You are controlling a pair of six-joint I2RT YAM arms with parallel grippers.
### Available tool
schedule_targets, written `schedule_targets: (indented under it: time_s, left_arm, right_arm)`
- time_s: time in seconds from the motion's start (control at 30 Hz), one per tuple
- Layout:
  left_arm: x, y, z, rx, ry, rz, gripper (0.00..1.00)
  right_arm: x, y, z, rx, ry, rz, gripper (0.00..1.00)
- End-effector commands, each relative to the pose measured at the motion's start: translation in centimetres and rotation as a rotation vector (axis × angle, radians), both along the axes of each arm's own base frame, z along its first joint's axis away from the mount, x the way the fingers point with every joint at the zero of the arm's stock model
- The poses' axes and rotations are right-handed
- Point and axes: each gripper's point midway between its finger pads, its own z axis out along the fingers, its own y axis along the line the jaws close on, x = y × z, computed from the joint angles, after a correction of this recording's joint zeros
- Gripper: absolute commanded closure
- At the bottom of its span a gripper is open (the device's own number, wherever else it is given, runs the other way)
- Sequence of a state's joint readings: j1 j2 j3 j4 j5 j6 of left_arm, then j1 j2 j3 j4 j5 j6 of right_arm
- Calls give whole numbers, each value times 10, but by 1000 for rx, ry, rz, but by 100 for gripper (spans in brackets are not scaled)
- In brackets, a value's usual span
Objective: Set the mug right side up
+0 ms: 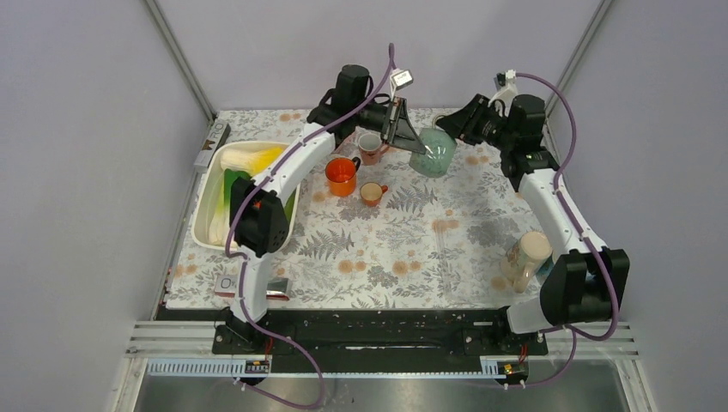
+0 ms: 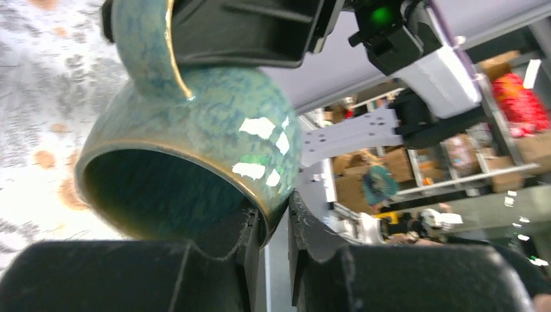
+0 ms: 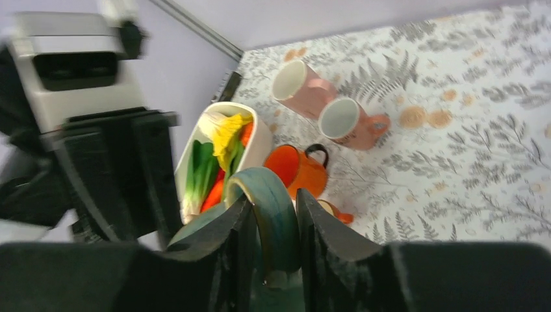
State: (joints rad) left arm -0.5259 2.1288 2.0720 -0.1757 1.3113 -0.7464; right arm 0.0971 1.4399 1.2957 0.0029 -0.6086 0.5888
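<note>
The green glazed mug (image 1: pixel 434 154) is above the back middle of the table, tipped over with its mouth towards my left wrist camera. My left gripper (image 1: pixel 412 142) is shut on its rim (image 2: pixel 276 207), one finger inside the mouth and one outside. My right gripper (image 1: pixel 457 129) is shut on the mug's handle (image 3: pixel 276 198). In the left wrist view the handle (image 2: pixel 146 58) sits at the top, under the right gripper's black fingers (image 2: pixel 247 26). The mug is held up in the air, clear of the cloth.
An orange mug (image 1: pixel 342 175) and two pink mugs (image 1: pixel 371 148) (image 1: pixel 372 193) stand just left of the green mug. A white tray (image 1: pixel 209 199) of vegetables is at the left. A tan jar (image 1: pixel 525 257) stands at the right front. The cloth is fern-patterned.
</note>
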Motion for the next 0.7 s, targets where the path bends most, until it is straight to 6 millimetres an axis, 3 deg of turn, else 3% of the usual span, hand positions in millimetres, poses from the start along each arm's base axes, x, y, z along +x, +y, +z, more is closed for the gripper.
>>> schedule_targets:
  time_s: [0.0, 0.13, 0.27, 0.53, 0.67]
  left_arm:
    - [25, -2, -30, 174, -227, 207, 100]
    - [32, 6, -66, 271, -297, 221, 100]
    - [41, 18, -105, 403, -381, 229, 100]
    - [56, 35, -161, 580, -578, 196, 100]
    - [51, 34, -173, 608, -654, 144, 100]
  right_arm:
    - [4, 8, -39, -18, 63, -11, 62]
    - [7, 10, -75, -28, 143, -1, 49]
    - [10, 4, -101, -79, 222, -23, 42]
    - [8, -8, -142, -222, 382, -31, 39]
    - [12, -14, -147, -261, 418, -59, 39]
